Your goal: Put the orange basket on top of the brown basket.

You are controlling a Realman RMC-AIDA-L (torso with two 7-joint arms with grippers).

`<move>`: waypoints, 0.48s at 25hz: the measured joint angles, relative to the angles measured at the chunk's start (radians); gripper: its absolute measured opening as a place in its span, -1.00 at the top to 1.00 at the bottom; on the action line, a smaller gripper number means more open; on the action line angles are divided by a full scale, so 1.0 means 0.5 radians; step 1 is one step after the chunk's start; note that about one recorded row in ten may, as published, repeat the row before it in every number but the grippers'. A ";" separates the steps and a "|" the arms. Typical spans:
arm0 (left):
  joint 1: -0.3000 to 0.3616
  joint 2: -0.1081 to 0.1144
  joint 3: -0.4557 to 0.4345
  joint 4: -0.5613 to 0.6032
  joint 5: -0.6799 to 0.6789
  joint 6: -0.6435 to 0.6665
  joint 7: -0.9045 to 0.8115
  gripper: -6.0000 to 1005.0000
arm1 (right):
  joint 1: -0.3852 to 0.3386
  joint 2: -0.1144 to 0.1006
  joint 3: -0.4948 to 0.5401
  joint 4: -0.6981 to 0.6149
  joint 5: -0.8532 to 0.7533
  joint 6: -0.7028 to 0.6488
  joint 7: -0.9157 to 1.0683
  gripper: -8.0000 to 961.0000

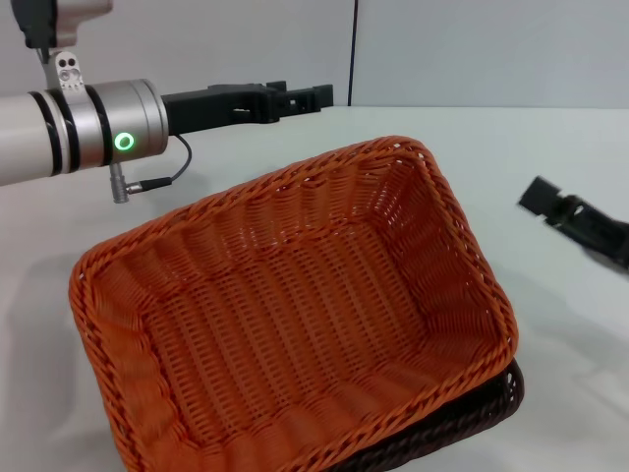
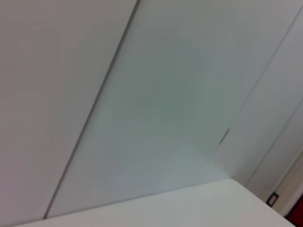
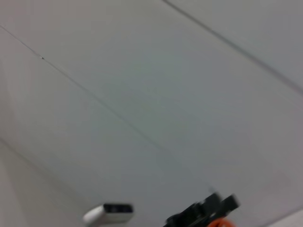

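The orange basket (image 1: 295, 315) fills the middle of the head view, lying nested on the brown basket (image 1: 491, 403). Only a dark strip of the brown basket's rim shows, under the orange basket's near right corner. My left gripper (image 1: 313, 96) is held out in the air above the table, beyond the orange basket's far rim and apart from it. My right gripper (image 1: 546, 200) hovers to the right of the baskets, touching neither. In the right wrist view, a sliver of the orange basket (image 3: 218, 222) shows at the lower edge, with the left gripper (image 3: 203, 213) beside it.
The white table (image 1: 550, 138) stretches behind and to the right of the baskets, ending at a grey wall (image 1: 472, 49). My left arm (image 1: 79, 128) crosses the upper left. Both wrist views show mostly wall panels; a small white device (image 3: 109, 213) sits low in the right one.
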 joint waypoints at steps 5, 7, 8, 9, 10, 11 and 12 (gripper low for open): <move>0.043 0.000 -0.062 -0.002 -0.105 -0.001 0.083 -0.72 | -0.047 -0.004 0.176 -0.181 0.001 0.031 -0.131 -0.39; 0.073 0.000 -0.077 -0.003 -0.196 -0.005 0.132 -0.72 | -0.048 -0.009 0.326 -0.202 0.002 0.034 -0.251 -0.39; 0.089 0.000 -0.079 -0.003 -0.239 -0.008 0.156 -0.72 | -0.039 -0.011 0.519 -0.205 0.003 0.039 -0.414 -0.39; 0.121 0.000 -0.079 -0.005 -0.315 -0.011 0.200 -0.72 | -0.039 -0.011 0.519 -0.205 0.003 0.039 -0.414 -0.39; 0.130 0.000 -0.079 -0.006 -0.338 -0.011 0.212 -0.72 | -0.033 -0.010 0.613 -0.205 0.004 0.044 -0.493 -0.39; 0.146 0.000 -0.079 -0.006 -0.370 -0.012 0.230 -0.72 | -0.025 -0.007 0.711 -0.203 0.005 0.051 -0.585 -0.39; 0.146 0.000 -0.079 -0.006 -0.370 -0.012 0.230 -0.72 | -0.018 -0.005 0.781 -0.199 0.006 0.054 -0.651 -0.39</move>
